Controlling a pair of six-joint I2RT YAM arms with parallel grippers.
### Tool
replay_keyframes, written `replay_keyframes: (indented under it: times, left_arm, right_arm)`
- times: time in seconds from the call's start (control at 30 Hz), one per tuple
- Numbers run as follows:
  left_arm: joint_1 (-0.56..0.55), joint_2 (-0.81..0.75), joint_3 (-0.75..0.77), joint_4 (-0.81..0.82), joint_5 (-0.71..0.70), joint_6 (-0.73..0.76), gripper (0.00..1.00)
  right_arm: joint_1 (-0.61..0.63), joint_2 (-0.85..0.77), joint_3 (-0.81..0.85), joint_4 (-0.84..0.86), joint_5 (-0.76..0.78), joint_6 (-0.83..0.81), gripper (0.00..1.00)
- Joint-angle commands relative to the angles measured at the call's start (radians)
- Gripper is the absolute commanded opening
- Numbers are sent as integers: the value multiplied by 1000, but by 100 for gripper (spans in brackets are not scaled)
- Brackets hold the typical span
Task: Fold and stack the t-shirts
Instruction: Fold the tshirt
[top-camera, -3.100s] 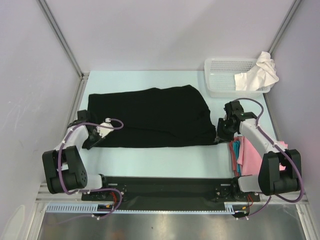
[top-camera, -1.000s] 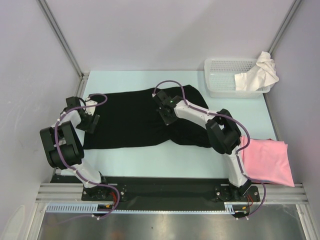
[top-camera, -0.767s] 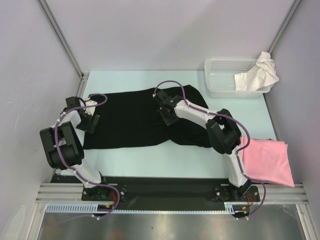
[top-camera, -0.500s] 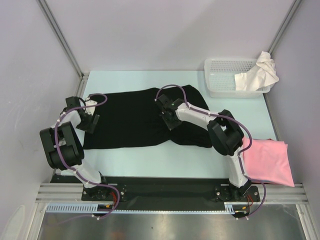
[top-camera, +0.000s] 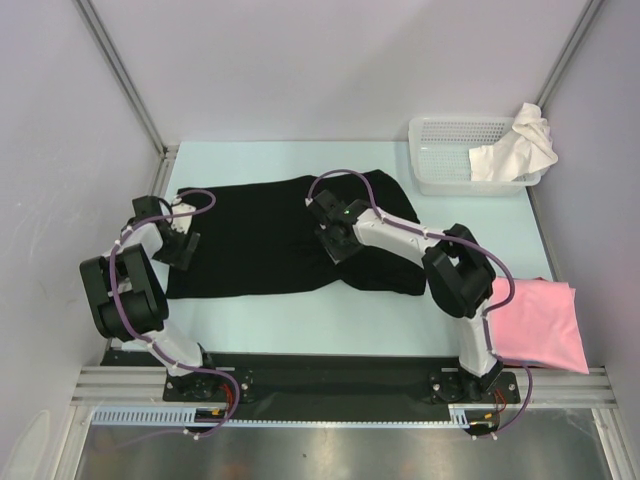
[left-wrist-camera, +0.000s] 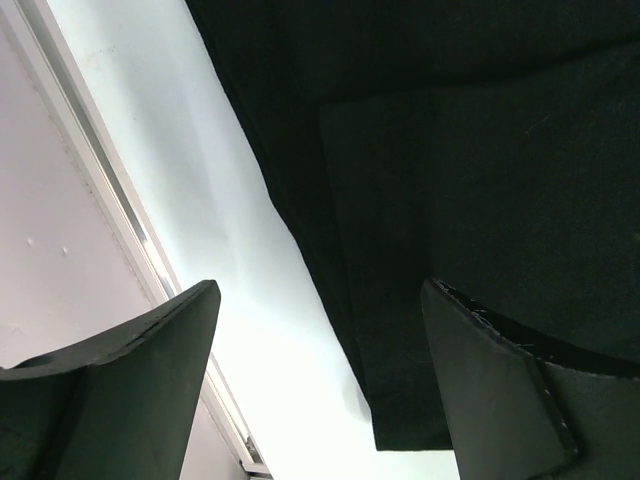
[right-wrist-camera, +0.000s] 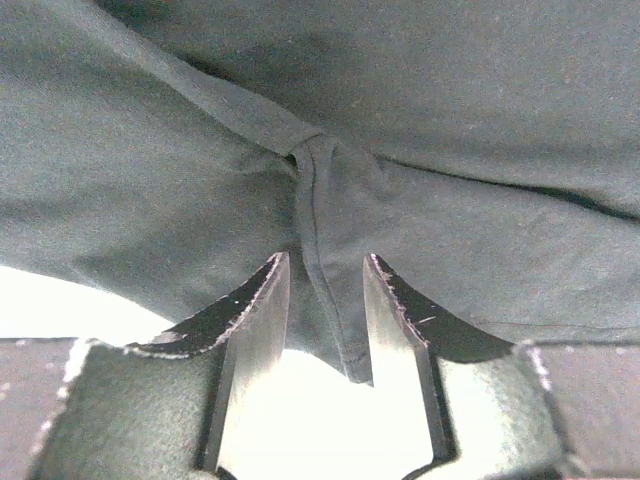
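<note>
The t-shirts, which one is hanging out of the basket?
The white t-shirt, crumpled over the basket's right end. The black one lies partly folded, the pink one folded.

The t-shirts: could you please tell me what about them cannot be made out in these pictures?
- Black t-shirt: in the top view the right arm covers its middle; both wrist views cut it off.
- Pink t-shirt: top view, left edge under the right arm.
- White t-shirt: top view, crumpled over the basket rim, shape unreadable.

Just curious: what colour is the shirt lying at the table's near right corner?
The shirt is pink, clearest in the top view.
</note>
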Motion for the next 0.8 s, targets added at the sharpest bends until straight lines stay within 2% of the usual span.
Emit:
replay_keyframes:
  times: [0.0,0.17,0.2,0.33,0.57,0.77]
  left_arm:
    - [2,-45,1,6,0,7,88]
    - [2,-52,-2,13,-29,20,88]
    - [2,-52,-2,15,-32,21,88]
    - [2,-50,-1,12,-27,20,88]
    - [2,-47,-5,13,-21,12,88]
    - [4,-45,-5,13,-20,11,88]
  right_arm:
    - [-1,23,30,24,6,-11,40]
    - [-7,54,64,30,6,-8,25]
    - [-13,55,65,33,20,-3,17]
    - [-29,40,72,47,9,6,0]
    - [-52,55,122,42,47,35,0]
    - [-73,92,162,81,17,53,0]
